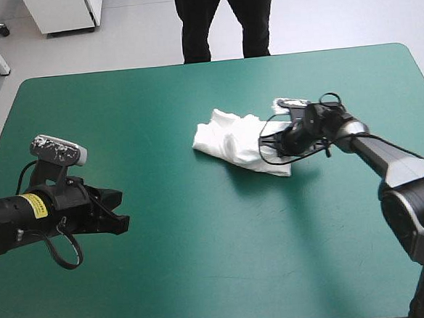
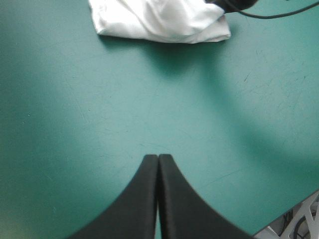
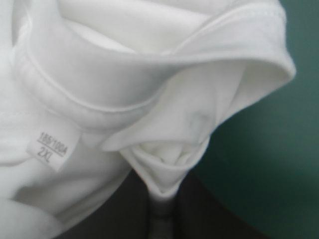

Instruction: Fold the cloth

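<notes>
The T-shirt lies on the table right of centre, nearer the far edge, with the right gripper at its right end, clamped on a fold, and the left gripper well apart over the near left part, the T-shirt ahead of it.

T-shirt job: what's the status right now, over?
Left tool shut, empty, off to the side. Right tool shut on the T-shirt. T-shirt crumpled, mid-table. Nothing in the way.

T-shirt heap mid-table; teal-green cover open around it
</notes>
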`<state>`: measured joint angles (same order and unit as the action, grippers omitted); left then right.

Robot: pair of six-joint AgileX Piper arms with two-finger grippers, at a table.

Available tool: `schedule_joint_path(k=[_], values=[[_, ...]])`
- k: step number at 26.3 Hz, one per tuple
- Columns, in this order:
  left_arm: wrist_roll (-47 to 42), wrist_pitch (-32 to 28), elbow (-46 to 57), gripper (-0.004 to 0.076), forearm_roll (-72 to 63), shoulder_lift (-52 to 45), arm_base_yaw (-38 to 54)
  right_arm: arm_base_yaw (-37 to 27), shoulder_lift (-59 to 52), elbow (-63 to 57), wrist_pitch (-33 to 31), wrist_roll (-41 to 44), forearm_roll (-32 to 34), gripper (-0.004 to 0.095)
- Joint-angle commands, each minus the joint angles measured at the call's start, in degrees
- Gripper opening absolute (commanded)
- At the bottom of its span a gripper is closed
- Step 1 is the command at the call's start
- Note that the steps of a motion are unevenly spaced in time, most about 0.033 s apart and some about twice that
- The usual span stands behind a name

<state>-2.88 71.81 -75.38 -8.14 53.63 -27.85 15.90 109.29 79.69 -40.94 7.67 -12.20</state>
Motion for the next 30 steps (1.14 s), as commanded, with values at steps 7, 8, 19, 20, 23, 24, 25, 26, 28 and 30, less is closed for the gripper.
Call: schedule_joint_path(k=[7,8,19,20,23,24,25,26,28,30], values=[[0.05,0.01,-1.3,-0.0009,0.0,-0.57,-0.05,-26.97,-18.2,-15.87,-2.05,-11.38,6.9,-0.0017],[0.05,-0.3,-1.3,-0.0009,0.0,-0.57,-0.05,-28.6,-18.89,-16.29,-2.35,-11.82,7.62,-0.0017],[0.05,-1.52,-1.3,-0.0009,0.0,-0.57,-0.05,-47.23,-22.33,-21.19,-0.76,-11.75,5.86,-0.0017],[0.05,-1.66,-1.3,-0.0009,0.0,-0.57,-0.05,-47.36,-22.33,-21.19,-0.76,-11.64,5.9,-0.0017],[0.05,-2.15,-1.3,-0.0009,0.13,-0.57,-0.05,-47.36,-22.33,-21.19,-0.97,-11.94,6.49,-0.0006],[0.05,-2.28,-1.3,-0.0009,0.22,-0.57,-0.05,-47.36,-22.33,-21.19,-1.09,-12.9,6.49,0.0021],[0.05,-2.41,-1.3,-0.0009,0.22,-0.57,-0.05,-47.36,-22.33,-21.19,-1.09,-13.14,6.49,0.0055],[0.05,-2.72,-1.3,-0.0009,0.22,-0.57,-0.05,-47.36,-22.33,-21.19,-0.99,-13.02,6.66,0.0112],[0.05,-2.93,-1.3,-0.0009,0.22,-0.57,-0.05,-47.36,-22.33,-21.19,-1.11,-12.41,6.54,0.0253],[0.05,-2.93,-1.3,-0.0009,0.22,-0.57,-0.05,-47.36,-22.43,-21.07,-2.48,-10.93,6.0,0.0444]])
